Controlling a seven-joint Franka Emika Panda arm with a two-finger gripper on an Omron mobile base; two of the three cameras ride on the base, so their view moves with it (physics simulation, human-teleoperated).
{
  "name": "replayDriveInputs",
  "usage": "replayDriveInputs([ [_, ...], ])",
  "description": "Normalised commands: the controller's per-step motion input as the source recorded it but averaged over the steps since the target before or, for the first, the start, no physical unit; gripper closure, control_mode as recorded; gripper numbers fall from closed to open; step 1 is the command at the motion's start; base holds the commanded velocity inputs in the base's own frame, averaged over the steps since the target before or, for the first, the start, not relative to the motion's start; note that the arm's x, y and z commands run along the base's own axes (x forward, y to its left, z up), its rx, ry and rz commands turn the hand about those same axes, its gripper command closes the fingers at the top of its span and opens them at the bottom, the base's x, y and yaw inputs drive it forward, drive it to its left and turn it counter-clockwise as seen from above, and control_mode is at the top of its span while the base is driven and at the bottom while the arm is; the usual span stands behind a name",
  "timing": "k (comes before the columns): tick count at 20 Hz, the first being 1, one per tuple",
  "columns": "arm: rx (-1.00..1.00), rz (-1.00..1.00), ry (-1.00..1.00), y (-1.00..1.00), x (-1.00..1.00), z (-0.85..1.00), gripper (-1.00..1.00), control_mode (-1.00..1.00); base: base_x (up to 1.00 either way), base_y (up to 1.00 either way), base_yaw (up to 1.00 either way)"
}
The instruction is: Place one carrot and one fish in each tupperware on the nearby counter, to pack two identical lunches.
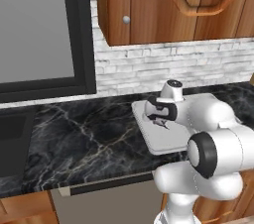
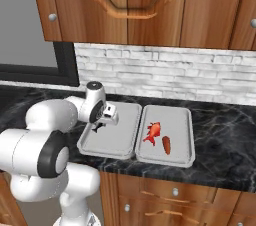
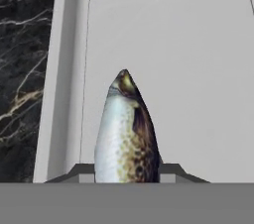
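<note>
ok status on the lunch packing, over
Gripper shut on slim dark speckled fish, over left light-grey tray. Right light-grey tray holds red fish and red-orange carrot. Nothing in the way.

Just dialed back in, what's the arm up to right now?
The gripper is shut on a dark speckled fish and holds it over the left grey tray, which looks bare. The right tray beside it already holds a red fish and a carrot, with both trays on the black counter.
</note>
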Motion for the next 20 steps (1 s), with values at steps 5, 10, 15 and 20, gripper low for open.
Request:
replayDriveInputs([
  [5,0.00,0.00,0.00,0.03,0.27,-0.26,-1.00,-1.00,0.00,0.00,0.00],
  [10,0.00,-0.01,0.00,0.00,0.01,0.07,-1.00,-1.00,0.00,0.00,0.00],
  [15,0.00,-0.02,0.00,-0.07,-0.19,0.29,-1.00,-1.00,0.00,0.00,0.00],
  [20,0.00,-0.01,-0.11,-0.32,-1.00,0.53,-1.00,-1.00,0.00,0.00,0.00],
])
